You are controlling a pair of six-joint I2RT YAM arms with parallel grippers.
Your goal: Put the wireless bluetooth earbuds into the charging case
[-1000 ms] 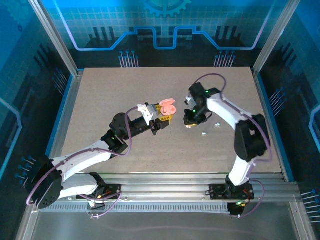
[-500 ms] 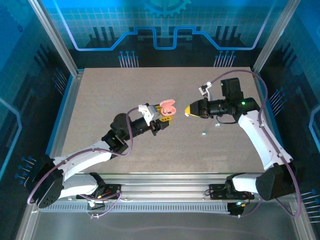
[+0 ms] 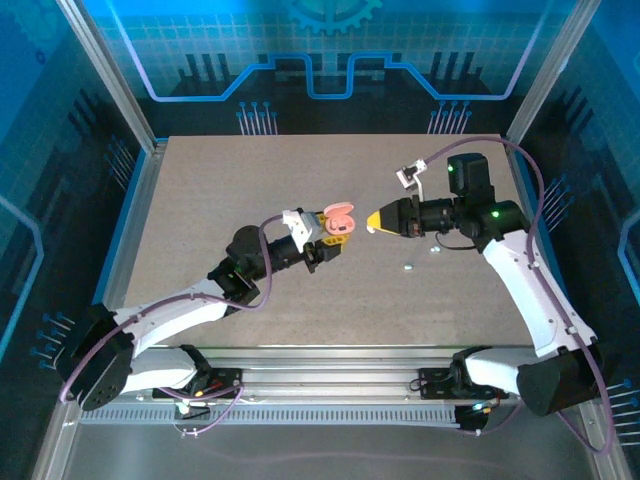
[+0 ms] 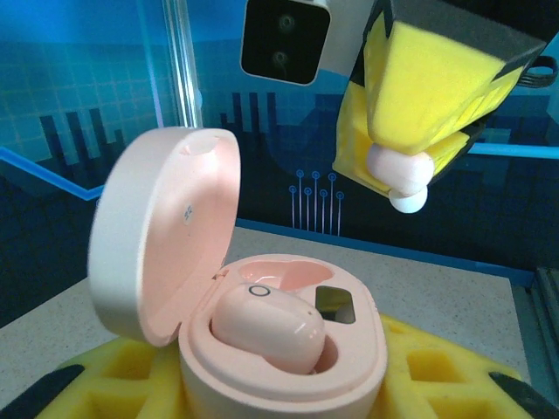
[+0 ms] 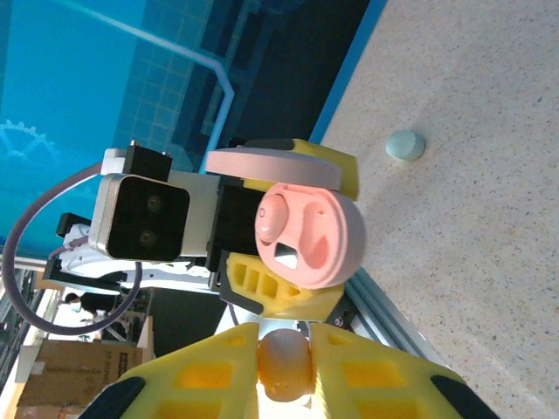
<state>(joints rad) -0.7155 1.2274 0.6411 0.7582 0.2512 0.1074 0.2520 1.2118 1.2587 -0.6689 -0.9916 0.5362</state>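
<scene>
Now we hold case (image 4: 288,388) w/ L tool (image 3: 335,235), bud (image 4: 397,170) w/ R tool (image 3: 373,221).
Both clamped tight; case open, 2nd bud (image 4: 262,327) seated inside, held bud near it.

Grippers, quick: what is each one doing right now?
Left gripper: closed, holding the open pink charging case.
Right gripper: closed, pinching a pale pink earbud.

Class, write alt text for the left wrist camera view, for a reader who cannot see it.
An open pink charging case, one pink earbud seated inside, sits clamped in the left gripper. Above right, the right gripper pinches a second, paler earbud.
</scene>
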